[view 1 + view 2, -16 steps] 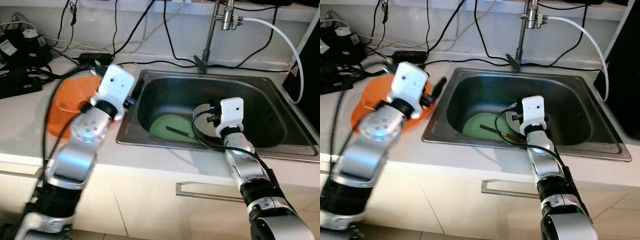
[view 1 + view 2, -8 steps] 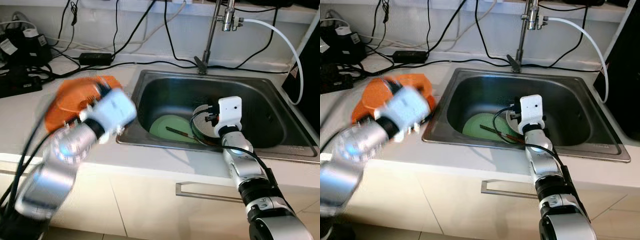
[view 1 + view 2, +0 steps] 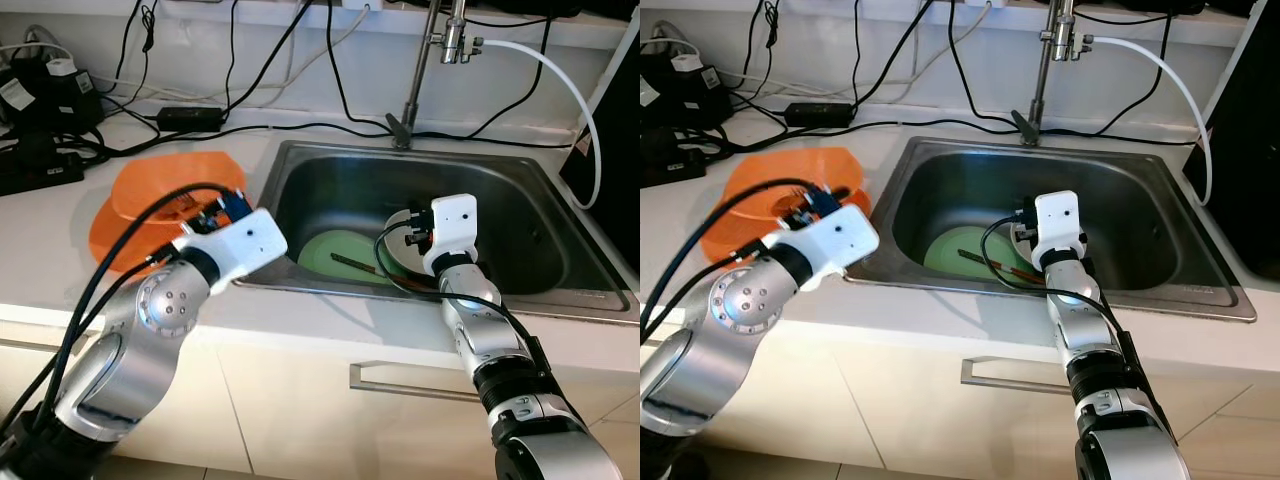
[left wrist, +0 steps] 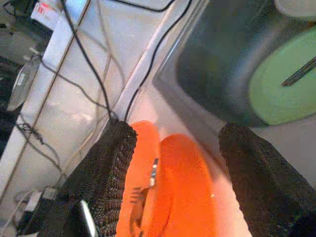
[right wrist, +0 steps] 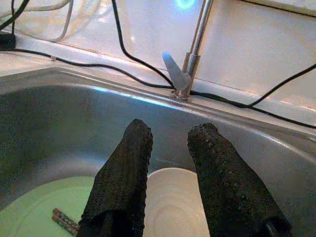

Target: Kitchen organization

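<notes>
Orange plates (image 3: 150,195) lie stacked on the counter left of the sink, and a fork (image 4: 148,182) rests on them. My left gripper (image 4: 180,131) hovers open just above their near right edge, nothing between its fingers. Inside the sink lies a green plate (image 3: 335,255) with dark chopsticks (image 3: 355,263) across it. A white dish (image 5: 173,202) sits next to it, on its right. Over that white dish, low in the sink, my right gripper (image 5: 173,129) is open by a narrow gap and holds nothing.
The steel sink (image 3: 330,175) has a faucet (image 3: 425,70) at its back rim and a white hose (image 3: 560,70) looping right. Black cables and power adapters (image 3: 40,120) crowd the back left counter. A dark appliance (image 3: 610,150) stands at the far right.
My left arm has swung back and down from over the orange plates toward the counter's front edge, staying open. The right gripper has barely shifted.
</notes>
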